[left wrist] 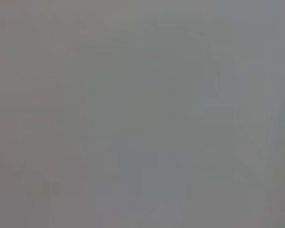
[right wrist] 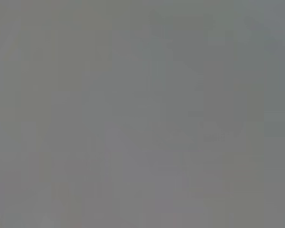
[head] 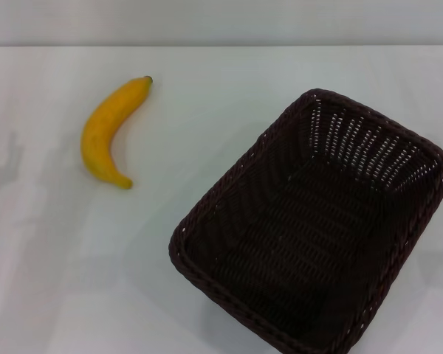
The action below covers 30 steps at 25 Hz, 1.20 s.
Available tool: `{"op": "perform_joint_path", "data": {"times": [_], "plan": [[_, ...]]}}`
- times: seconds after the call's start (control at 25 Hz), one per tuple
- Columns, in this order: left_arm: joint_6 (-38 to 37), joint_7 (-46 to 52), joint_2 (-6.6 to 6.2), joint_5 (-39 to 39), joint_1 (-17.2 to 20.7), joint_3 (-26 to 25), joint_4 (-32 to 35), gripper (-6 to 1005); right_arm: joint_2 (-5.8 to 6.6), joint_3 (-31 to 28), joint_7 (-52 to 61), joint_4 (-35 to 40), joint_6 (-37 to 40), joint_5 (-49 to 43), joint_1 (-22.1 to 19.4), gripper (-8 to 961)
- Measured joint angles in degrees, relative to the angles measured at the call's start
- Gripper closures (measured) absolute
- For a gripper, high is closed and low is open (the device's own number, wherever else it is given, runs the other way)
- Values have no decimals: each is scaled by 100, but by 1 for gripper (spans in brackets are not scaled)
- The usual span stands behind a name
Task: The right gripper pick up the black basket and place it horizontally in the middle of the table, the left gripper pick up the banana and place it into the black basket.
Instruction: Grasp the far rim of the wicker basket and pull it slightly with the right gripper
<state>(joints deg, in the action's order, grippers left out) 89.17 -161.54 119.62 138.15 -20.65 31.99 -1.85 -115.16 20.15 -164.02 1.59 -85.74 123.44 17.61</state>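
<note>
Plainly, set out from the largest thing to the smallest:

Table [head: 52, 295]: smooth white top filling nearly the whole head view, with a pale grey strip of background along its far edge.

Black basket [head: 207, 221]: dark woven wicker, rectangular, standing upright with its opening upward on the robot's right half of the table. It sits skewed, its long sides running diagonally from the near middle toward the far right (the near corner is cut off by the lower picture edge). Nothing lies inside it; light shows through the open weave of the far wall.

Banana [head: 107, 133]: yellow-orange, lying flat on the table at the robot's far left, well apart from the basket. Its dark stem tip points away from the robot; the blunt end curls toward the near right.

Left gripper: not seen in any view, so whether its fingers are parted cannot be told.

Right gripper: likewise out of sight.

Wrist views: both give only a flat grey field, possibly a bare surface.
</note>
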Motion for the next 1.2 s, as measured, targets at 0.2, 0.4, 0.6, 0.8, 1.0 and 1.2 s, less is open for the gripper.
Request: {"op": "perform_joint_path", "data": {"times": [0.2, 0.4, 0.6, 0.8, 1.0, 1.2], "plan": [[3, 3, 6, 1, 0, 0, 1, 298, -4, -3, -75, -17, -57, 5, -11, 93], [10, 5, 9, 1, -5, 0, -16, 300, -6, -8, -137, -14, -60, 12, -25, 96], [59, 16, 9, 1, -4, 0, -18, 300, -6, -19, -84, -11, -98, 23, -33, 98], [88, 18, 9, 1, 10, 0, -27, 300, -2, 52, 0, 59, -206, -35, -31, 100], [96, 18, 9, 2, 24, 0, -40, 300, 17, 465, 1004, 786, -177, -188, -62, 102], [96, 58, 8, 0, 55, 0, -43, 300, 29, 1411, 2708, 2217, 550, -312, -217, 105]]}}
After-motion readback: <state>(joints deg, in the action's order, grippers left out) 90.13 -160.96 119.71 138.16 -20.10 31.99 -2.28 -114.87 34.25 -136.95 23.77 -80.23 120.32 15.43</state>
